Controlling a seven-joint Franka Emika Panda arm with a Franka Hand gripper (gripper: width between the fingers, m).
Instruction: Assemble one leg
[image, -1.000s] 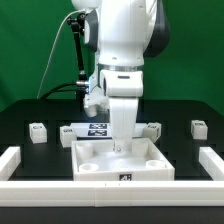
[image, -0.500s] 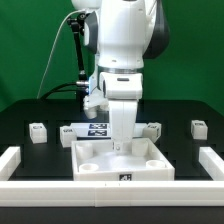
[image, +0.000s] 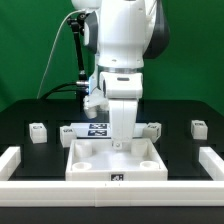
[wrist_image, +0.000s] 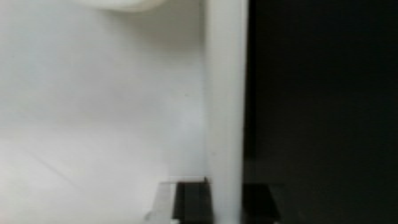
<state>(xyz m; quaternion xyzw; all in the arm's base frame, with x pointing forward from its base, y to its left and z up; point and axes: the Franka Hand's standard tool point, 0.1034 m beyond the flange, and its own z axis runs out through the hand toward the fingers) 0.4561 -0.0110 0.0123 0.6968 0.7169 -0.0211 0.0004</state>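
While one blocky white leg (image: 38, 131) stands untouched on the black table (image: 45, 148) at the exterior view's left, we see the pincer (image: 118, 146) seemingly clenched on a wall of the smooth, square, rimmed tray (image: 90, 172); we fear the slick plastic slipping free and skewing it.

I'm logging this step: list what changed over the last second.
The large white panel slid slightly to the exterior view's left, with the gripper down inside it. The gripper closed on the tray's wall. The far-left leg, the far-right leg and the marker board stayed put.
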